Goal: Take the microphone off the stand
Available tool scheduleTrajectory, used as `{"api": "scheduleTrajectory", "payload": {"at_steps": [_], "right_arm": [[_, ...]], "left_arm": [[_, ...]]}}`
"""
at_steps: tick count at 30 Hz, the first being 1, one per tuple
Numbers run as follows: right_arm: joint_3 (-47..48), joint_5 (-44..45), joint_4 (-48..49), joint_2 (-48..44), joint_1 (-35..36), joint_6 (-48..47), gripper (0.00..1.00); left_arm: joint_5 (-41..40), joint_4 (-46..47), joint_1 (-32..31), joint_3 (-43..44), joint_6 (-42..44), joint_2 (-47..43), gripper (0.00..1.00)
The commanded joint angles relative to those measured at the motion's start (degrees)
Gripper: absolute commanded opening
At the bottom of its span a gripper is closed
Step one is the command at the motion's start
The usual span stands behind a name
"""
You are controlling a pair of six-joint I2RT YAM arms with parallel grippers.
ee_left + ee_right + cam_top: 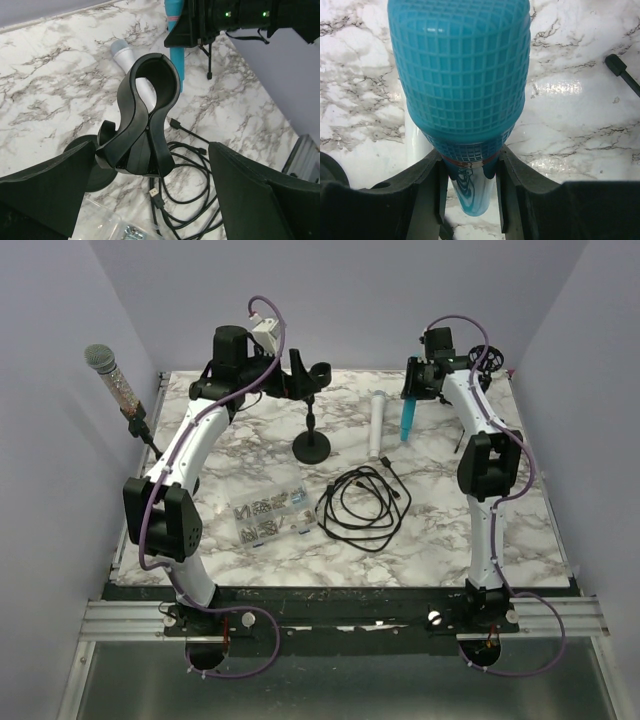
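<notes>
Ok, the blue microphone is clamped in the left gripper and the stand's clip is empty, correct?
Wrong arm: the right wrist view shows the blue microphone clamped in the right gripper, not the left. The stand's clip is empty, as you said.

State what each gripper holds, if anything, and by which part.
The right gripper grips the blue microphone by the neck just under its mesh head; the left gripper holds nothing.
</notes>
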Motion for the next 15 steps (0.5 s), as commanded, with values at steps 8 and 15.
{"api": "scheduleTrajectory", "payload": {"at_steps": [8,15], "right_arm": [[2.06,4.31,-1.2,6.55,0.14,-1.34,0.06],[3.88,5.84,-0.55,9.95,0.14,-2.86,0.15]], "left_arm": [[0.57,-2.79,3.21,9.23,-26.15,2.78,0.98],[4.75,-6.37,3.21,19.39,-28.55,10.86,0.84]]}}
